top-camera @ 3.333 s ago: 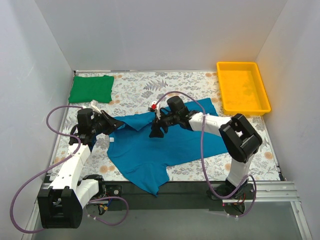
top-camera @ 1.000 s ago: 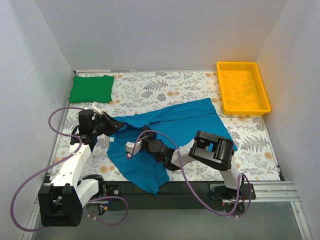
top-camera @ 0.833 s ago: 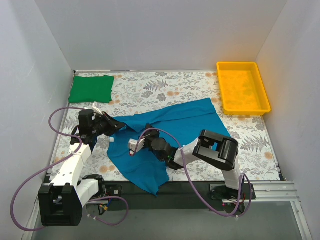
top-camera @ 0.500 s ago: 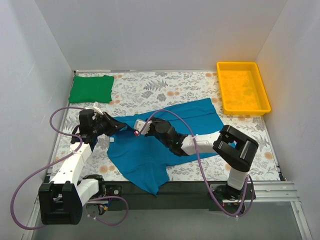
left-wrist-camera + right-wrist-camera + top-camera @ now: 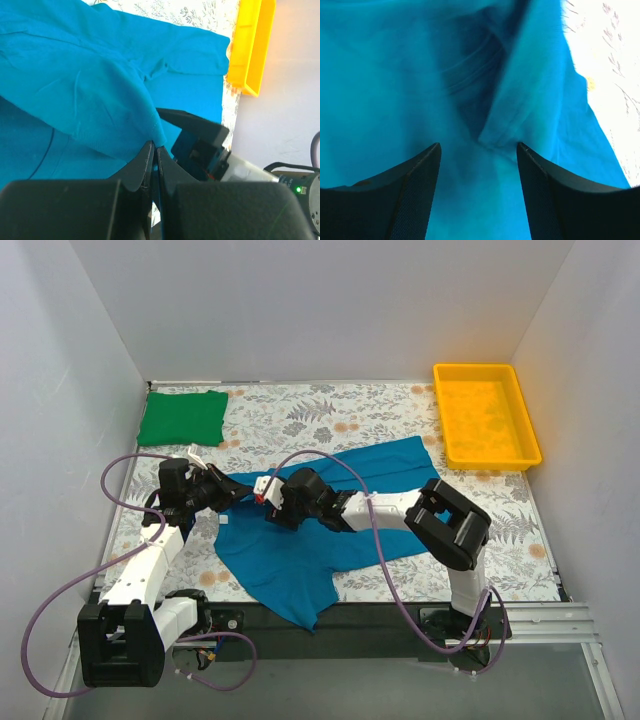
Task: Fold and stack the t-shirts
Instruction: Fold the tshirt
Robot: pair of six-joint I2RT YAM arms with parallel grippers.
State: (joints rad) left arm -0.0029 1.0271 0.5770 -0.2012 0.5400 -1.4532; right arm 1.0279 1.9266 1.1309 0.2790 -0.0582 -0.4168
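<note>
Left gripper [image 5: 152, 165] pinched closed; right gripper [image 5: 479, 150] spread wide, arm extended leftward.

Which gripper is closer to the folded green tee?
Left. The left gripper, pinching the teal tee, is nearside of the green tee; the right gripper is farther right.

Top external: high, behind arms, overlooking whole counter [image 5: 330, 410]. Wrist views: close on the teal t-shirt [image 5: 400, 468], common to all three.

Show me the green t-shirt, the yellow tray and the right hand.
green t-shirt [image 5: 182, 418], top view, middle of the cloth.
yellow tray [image 5: 493, 462], top view, near rim.
right hand [image 5: 479, 145], right wrist view, between its fingertips.
</note>
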